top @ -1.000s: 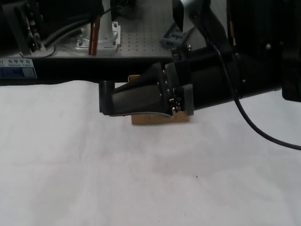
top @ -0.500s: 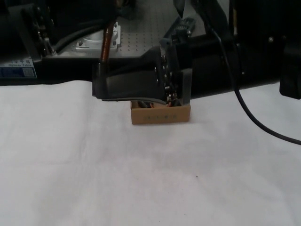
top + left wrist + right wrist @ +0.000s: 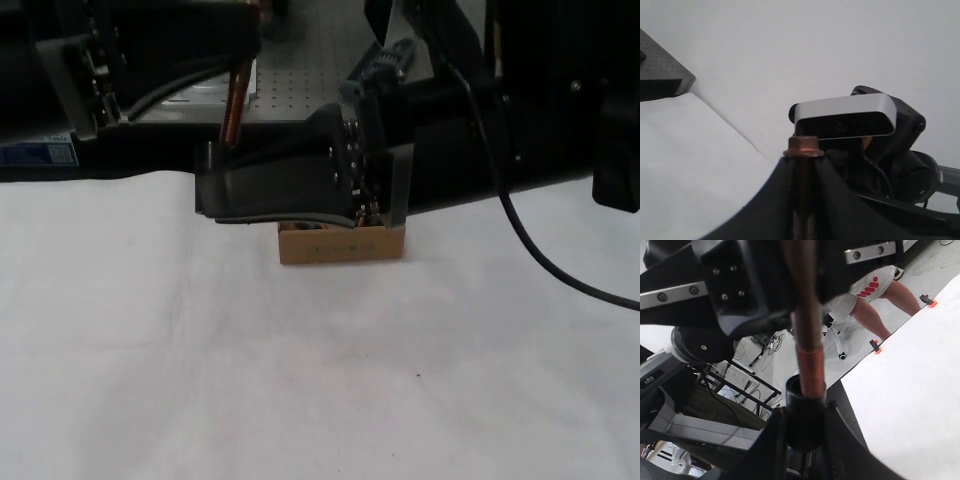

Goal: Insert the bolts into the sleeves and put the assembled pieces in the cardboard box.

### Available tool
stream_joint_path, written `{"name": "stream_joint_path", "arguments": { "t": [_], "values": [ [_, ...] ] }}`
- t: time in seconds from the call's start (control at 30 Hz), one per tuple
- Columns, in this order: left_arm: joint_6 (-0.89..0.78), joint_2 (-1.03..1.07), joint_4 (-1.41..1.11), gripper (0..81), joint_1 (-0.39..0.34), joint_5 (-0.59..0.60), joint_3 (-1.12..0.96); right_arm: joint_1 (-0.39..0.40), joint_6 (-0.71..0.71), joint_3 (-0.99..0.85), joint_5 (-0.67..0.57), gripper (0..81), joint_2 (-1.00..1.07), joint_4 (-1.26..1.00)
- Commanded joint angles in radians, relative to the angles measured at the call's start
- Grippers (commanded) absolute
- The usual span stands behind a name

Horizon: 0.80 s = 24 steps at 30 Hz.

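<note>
High view: the cardboard box (image 3: 340, 245) sat on the counter (image 3: 300, 380) beneath the arms, awaiting finished pieces. Left wrist view: the left gripper (image 3: 802, 170) clamped the bolt (image 3: 802, 146), aiming it for insertion. Right wrist view: the right gripper (image 3: 804, 427) pinched the sleeve (image 3: 803, 412) at the bolt's threaded end.

You get no print here that reads clearly. A blue label (image 3: 38, 152) at the far left behind the white-covered bench (image 3: 300, 380) carries characters too small to make out. The cardboard box (image 3: 341, 247) shows a row of dark marks on its front wall, illegible. An arm housing (image 3: 660, 375) bears blurred white characters.
</note>
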Motion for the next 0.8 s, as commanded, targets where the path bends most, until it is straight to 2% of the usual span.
{"name": "stream_joint_path", "arguments": {
  "t": [0.0,0.47,0.77],
  "values": [
    [0.049,-0.01,0.02,0.6,-0.004,-0.029,-0.007,0.003,0.0,-0.006,-0.016,2.9,-0.002,-0.016],
    [0.049,-0.01,0.018,0.6,-0.004,-0.062,-0.007,0.003,-0.014,-0.006,-0.016,2.9,-0.002,0.026],
    [0.049,-0.01,0.018,0.6,-0.004,-0.057,-0.007,-0.002,-0.08,-0.006,-0.005,2.9,-0.002,0.089]
  ]
}}
